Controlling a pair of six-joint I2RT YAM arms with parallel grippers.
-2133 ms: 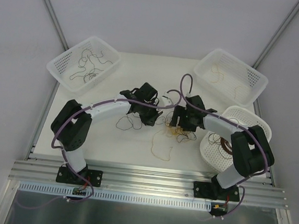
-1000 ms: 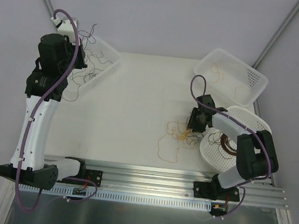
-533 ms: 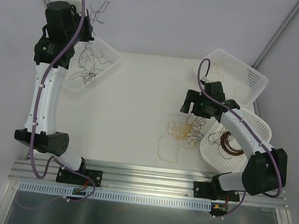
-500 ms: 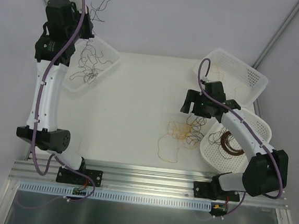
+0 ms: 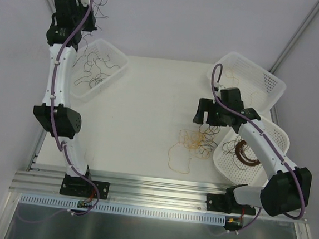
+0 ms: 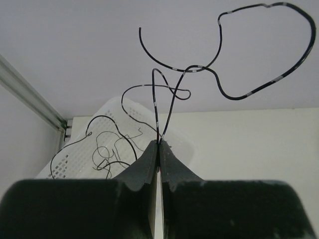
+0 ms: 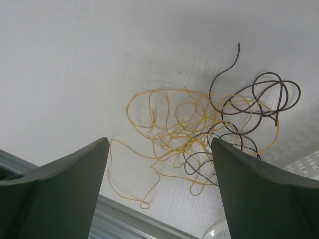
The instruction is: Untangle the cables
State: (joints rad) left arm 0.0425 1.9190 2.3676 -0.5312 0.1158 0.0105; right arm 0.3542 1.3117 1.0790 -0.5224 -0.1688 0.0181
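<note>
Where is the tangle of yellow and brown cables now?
In the top view the tangle lies on the table, right of centre, under the open right gripper and beside the round basket.

basket (image 6: 117, 109) lower half hidden, behind left gripper (image 6: 158, 143)

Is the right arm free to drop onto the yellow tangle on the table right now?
Probably yes: the right gripper hangs open just over the yellow tangle, with nothing between them.

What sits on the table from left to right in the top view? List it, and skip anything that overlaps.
Rectangular basket holding black cables → loose tangle of cables on the bare table → round basket.
</note>
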